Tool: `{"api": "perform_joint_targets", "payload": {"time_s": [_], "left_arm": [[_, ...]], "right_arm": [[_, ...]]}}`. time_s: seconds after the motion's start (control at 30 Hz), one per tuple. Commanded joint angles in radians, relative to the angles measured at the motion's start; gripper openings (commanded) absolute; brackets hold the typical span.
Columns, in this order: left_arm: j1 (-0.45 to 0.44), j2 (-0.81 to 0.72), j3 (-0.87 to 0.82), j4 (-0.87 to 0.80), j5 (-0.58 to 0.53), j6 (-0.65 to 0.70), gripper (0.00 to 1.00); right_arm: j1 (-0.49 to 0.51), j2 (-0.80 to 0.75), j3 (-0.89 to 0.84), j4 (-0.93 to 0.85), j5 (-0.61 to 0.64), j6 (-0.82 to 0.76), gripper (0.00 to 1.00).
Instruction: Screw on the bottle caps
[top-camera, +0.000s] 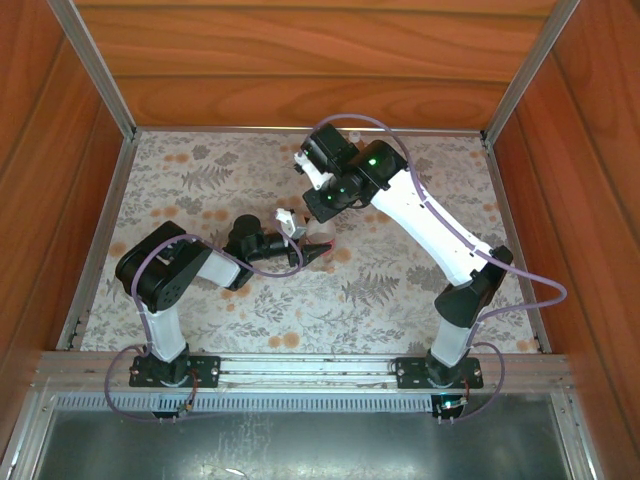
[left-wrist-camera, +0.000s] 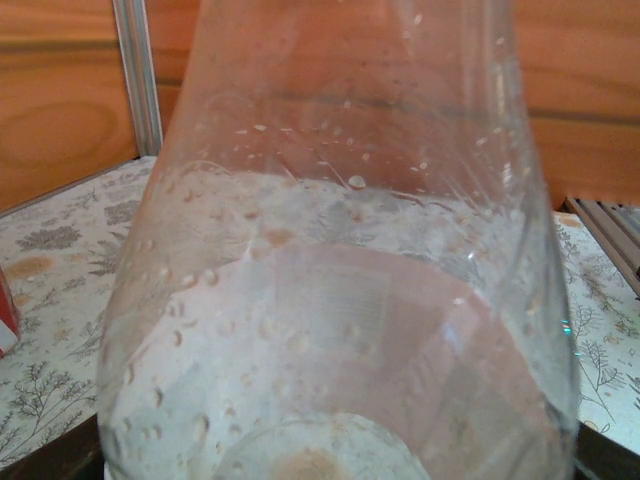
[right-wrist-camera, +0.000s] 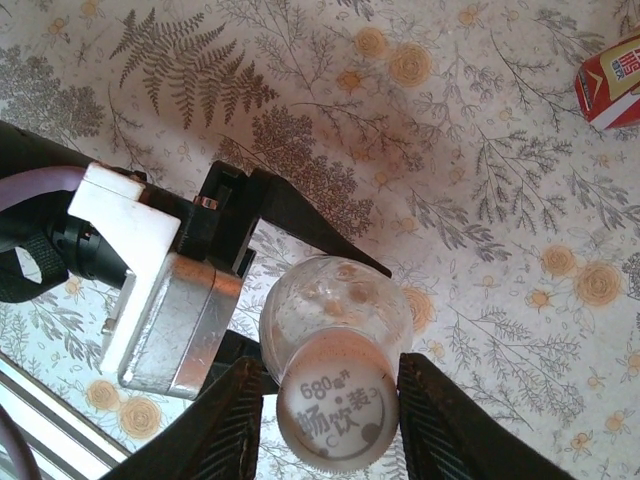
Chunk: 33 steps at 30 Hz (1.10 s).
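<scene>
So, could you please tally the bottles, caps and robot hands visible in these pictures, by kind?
Bottles: 1 (clear bottle)
Caps: 1 (printed cap, sitting on the clear bottle)
Hands: 2 (left hand, right hand)
Total: 4

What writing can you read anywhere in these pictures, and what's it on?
"680", then small marks too tiny to read: white bottle cap on the clear bottle.
Three Chinese characters below it, perhaps "畅饮装": same cap.
Yellow characters on the red-and-white box: too blurred to read.
</scene>
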Motion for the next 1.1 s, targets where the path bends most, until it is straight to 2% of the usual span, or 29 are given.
{"api": "perform_joint_targets", "payload": {"time_s": [0.0,0.33,0.77,1.07], "left_arm": [[0.005,0.034,0.007,-0.036,0.017,-0.010,0.67],[0.007,0.034,0.007,-0.036,0.016,-0.027,0.67],[0.015,0.030,0.014,-0.037,0.024,-0.052,0.67],[0.015,0.028,0.012,-0.037,0.027,-0.048,0.67]], "right_arm": [[-0.008,-0.028,-0.018,-0.001,0.004,0.011,0.39],[-0.008,-0.051,-0.047,0.024,0.026,0.013,0.32],[-0.020,-0.072,-0.124,0.073,0.012,0.023,0.32],[-0.020,-0.081,-0.096,0.086,0.003,0.020,0.45]]}}
